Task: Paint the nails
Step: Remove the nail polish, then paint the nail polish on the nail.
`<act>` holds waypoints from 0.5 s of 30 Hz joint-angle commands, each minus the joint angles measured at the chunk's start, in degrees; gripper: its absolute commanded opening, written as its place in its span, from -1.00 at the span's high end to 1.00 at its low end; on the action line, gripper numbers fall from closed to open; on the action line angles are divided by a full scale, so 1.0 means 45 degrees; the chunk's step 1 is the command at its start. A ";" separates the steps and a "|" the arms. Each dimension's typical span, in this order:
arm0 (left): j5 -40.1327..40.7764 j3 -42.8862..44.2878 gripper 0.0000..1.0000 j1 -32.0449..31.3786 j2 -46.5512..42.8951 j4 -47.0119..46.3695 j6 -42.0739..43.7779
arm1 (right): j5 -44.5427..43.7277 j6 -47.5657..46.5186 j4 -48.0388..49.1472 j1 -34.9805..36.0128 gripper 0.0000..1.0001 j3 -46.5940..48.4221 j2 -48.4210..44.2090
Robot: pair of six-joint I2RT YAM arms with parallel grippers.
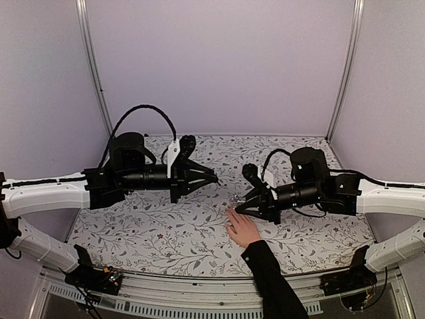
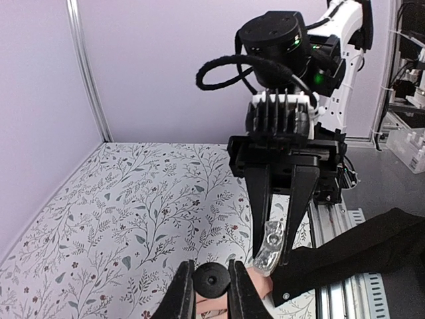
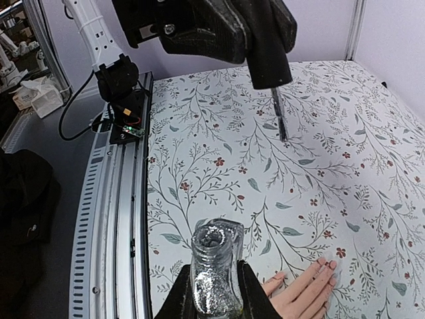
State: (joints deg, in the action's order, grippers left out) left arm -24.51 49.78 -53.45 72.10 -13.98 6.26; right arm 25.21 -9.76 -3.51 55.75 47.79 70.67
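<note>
A light-skinned hand (image 1: 243,229) with a black sleeve (image 1: 272,279) lies flat on the floral table. Its small pinkish nails (image 3: 323,262) show in the right wrist view, at the lower right. My right gripper (image 1: 238,205) is shut on an open clear bottle of silver glitter polish (image 3: 216,269), held above the hand's fingers. My left gripper (image 2: 211,274) is shut on the round black cap (image 2: 212,282). The cap's thin brush (image 3: 281,118) hangs down well above the table, beyond the hand. In the left wrist view the hand (image 2: 258,283) is mostly hidden under my fingers.
The floral tablecloth (image 1: 166,232) covers the table, with lilac walls on three sides. A metal rail (image 3: 116,219) runs along the near edge. The right arm's body (image 2: 279,60) faces the left wrist camera at close range.
</note>
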 commanded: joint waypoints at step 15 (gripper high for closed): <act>-0.0197 -0.1742 1.00 0.1409 0.0633 -0.2477 -0.2396 | 0.0590 0.1998 0.1919 -0.2289 1.00 -0.1734 -0.1415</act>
State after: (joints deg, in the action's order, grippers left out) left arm -24.49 43.24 -47.88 72.84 -21.61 -3.09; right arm 26.57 -3.05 2.26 47.03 41.25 65.73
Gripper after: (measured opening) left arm 0.149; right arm 0.166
